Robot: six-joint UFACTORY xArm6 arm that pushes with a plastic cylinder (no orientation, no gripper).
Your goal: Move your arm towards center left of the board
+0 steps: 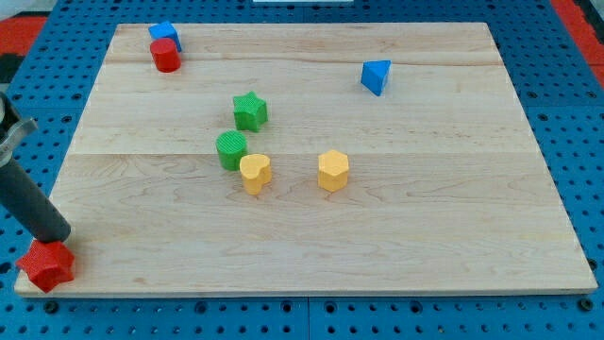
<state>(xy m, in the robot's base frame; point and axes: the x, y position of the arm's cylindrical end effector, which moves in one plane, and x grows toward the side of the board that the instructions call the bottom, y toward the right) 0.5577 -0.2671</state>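
Board (pixel 311 217) centre-left edge is target, bare, mid-left of frame. My tip (pixel 62 239) at lower left corner, touching red star block (pixel 47 265). No pincer on rig, only rod. Task barely begun; move up left edge remains.

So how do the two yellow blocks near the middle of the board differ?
The yellow heart block has a notched, heart-shaped top, while the yellow hexagon block has a flat-sided, six-cornered top. The heart sits right beside the green round block, seemingly touching it; the hexagon stands alone on the view's right of it. Both are the same yellow, upright, similar in height, and far from my tip, which is at the red block by the board's bottom-left corner.
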